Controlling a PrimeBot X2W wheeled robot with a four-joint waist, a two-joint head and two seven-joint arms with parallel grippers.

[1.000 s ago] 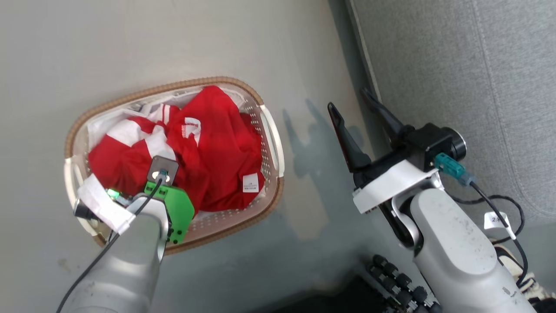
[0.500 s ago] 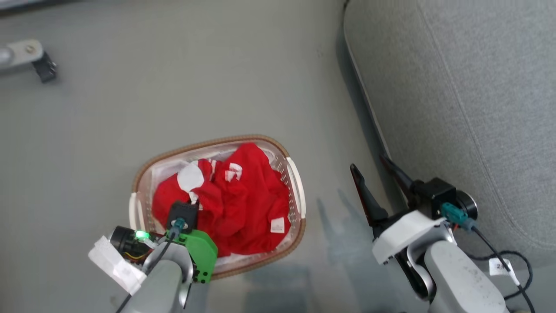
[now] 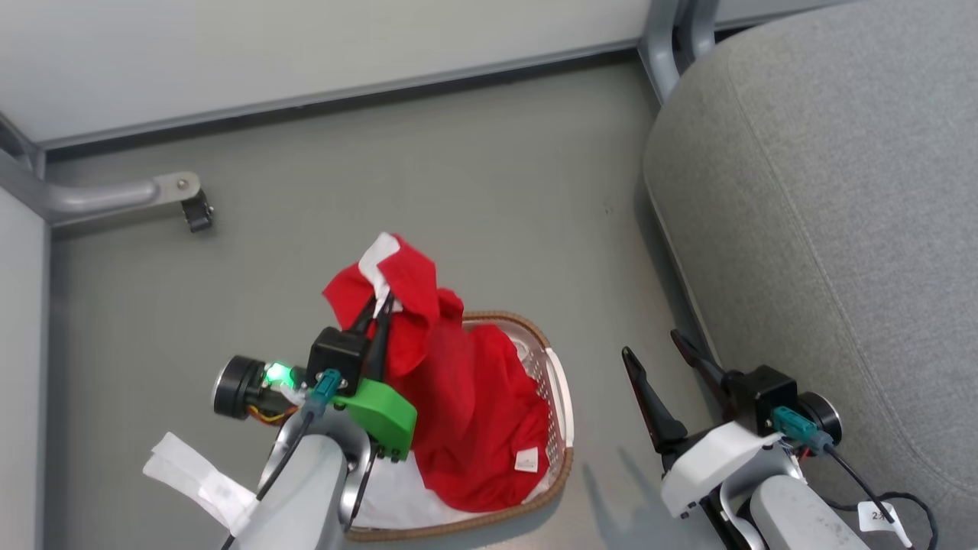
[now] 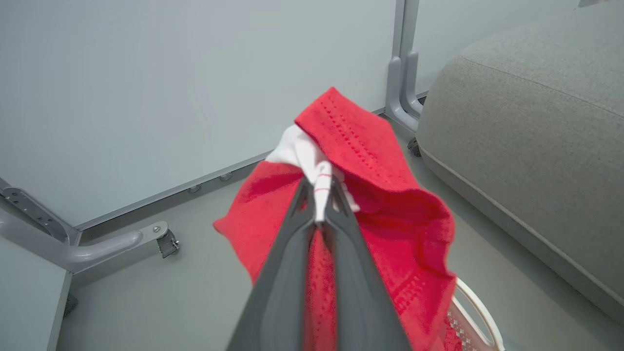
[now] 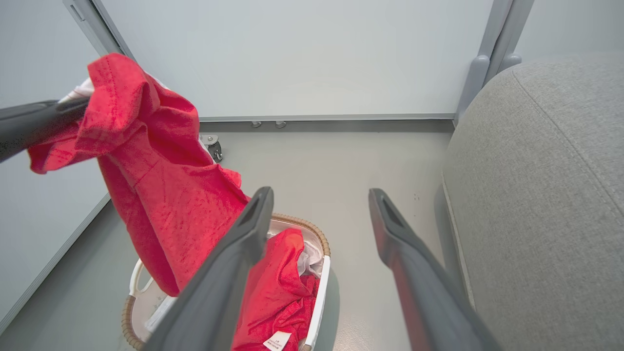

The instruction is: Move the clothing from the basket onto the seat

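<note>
your left gripper (image 4: 319, 187) has its fingers pressed together on a white cuff of the clothing (image 3: 466, 405), with a fold of red fabric draped over the tips. the pinched end is up above the basket (image 3: 561, 458). the bulk of the garment hangs down, and its lower part lies inside on the white liner (image 3: 390, 496). the right gripper (image 3: 651, 344) is empty, fingers spread wide, hovering over the floor (image 3: 489, 191) between the basket and the seat (image 3: 825, 191).

the grip looks like the weak point. you hold only a thin bit of cuff near the fingertips, and the weight of the trailing cloth could pull it out if you swing fast towards the seat. the tail may also snag on the perforated wall or the rim and drag or tip the light basket. it could catch the liner too and lift it along. raise the garment until the hem is clear before you go sideways.

the seat lies to your right and the right gripper stands in that path, so the hanging cloth could drape over its spread fingers. if you release too near the rounded edge of the seat, the garment will likely slide off to the floor, so carry it well over the seat first.
</note>
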